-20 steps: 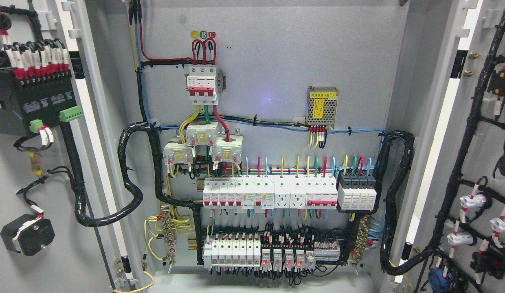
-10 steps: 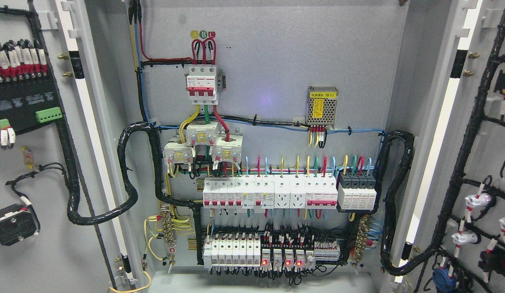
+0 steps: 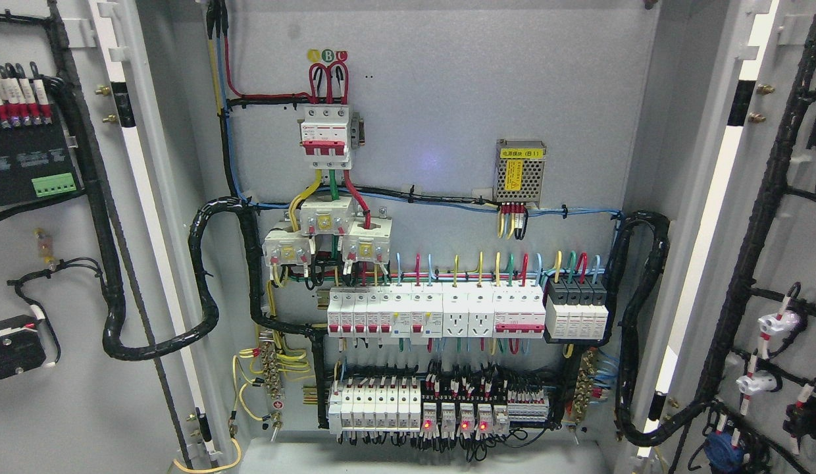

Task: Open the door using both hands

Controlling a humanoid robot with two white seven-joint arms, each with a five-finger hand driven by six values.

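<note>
both doors stand swung wide: the left door (image 3: 59,276) has slid further toward the picture's left edge than a moment ago, the right door (image 3: 786,263) further right. the cabinet (image 3: 441,118) is fully exposed, so opening looks nearly done. neither hand shows; fingers cannot be told.

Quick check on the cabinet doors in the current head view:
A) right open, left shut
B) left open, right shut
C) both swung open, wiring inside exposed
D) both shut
C: the left door and right door both stand open at the picture's edges, with the breaker rows on the back panel in plain view.
</note>
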